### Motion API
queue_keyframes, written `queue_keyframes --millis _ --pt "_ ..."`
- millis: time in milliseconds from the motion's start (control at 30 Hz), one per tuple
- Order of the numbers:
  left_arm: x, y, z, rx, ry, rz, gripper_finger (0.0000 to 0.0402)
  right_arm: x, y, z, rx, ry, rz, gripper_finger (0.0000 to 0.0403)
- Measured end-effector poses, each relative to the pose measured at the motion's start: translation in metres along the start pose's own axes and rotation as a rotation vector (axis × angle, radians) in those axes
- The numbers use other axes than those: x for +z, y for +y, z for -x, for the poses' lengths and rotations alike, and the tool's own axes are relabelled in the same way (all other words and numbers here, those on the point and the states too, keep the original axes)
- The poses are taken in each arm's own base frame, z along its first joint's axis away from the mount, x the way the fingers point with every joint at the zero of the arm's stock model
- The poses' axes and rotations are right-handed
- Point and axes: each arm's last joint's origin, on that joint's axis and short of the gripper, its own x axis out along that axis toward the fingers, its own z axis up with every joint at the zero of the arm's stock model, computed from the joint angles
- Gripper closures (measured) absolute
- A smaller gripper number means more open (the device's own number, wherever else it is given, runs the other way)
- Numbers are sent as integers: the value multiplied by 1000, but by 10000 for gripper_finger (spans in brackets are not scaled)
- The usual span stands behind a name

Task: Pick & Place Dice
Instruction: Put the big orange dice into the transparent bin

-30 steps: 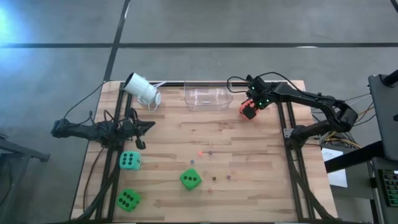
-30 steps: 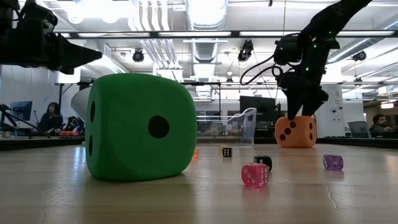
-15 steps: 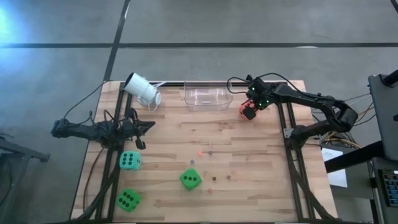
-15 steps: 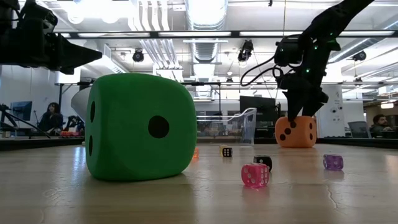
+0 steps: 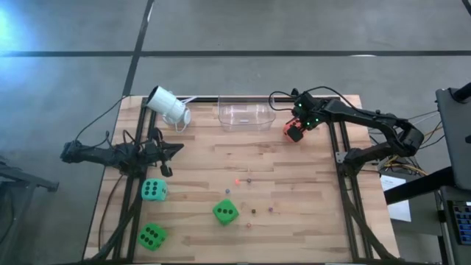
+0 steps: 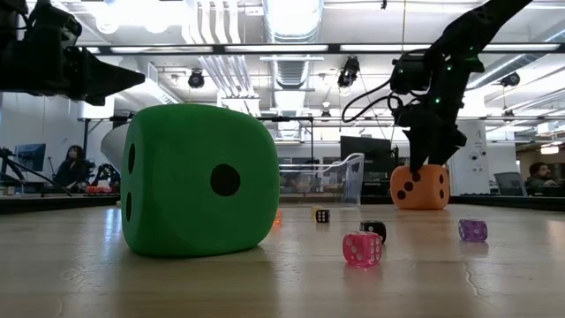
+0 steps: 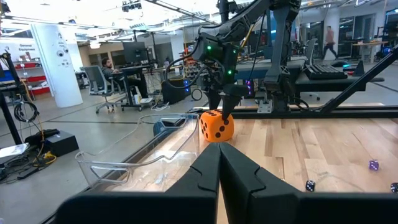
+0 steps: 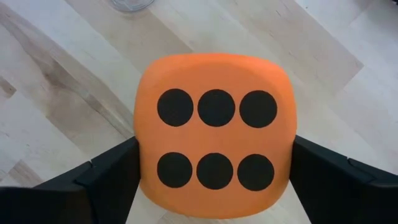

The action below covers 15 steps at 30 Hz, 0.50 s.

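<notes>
A: Big green die point(image 6: 195, 179) fills the near left, one pip facing us.
B: Right gripper point(image 6: 430, 156)?
A: Down on the orange die point(image 6: 420, 187) at the back, fingers straddling its top.
B: Small stuff?
A: Pink die point(image 6: 362, 248) nearest, black die point(image 6: 373, 230) just behind, purple die point(image 6: 472, 230) right.

orange die point(image 8: 214, 138): black pips | green die point(image 6: 196, 181): black pips | small die point(image 6: 362, 248): pink

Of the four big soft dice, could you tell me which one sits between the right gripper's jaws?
The orange-red die, beside the clear tray; the two green and one teal sit far off.
</notes>
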Motion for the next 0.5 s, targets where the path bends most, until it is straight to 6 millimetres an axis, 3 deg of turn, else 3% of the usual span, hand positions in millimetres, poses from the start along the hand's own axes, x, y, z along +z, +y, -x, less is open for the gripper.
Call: queue_keyframes --millis 500 --pt "0 0 0 0 0 0 391 2 1 7 2 21 -1 60"
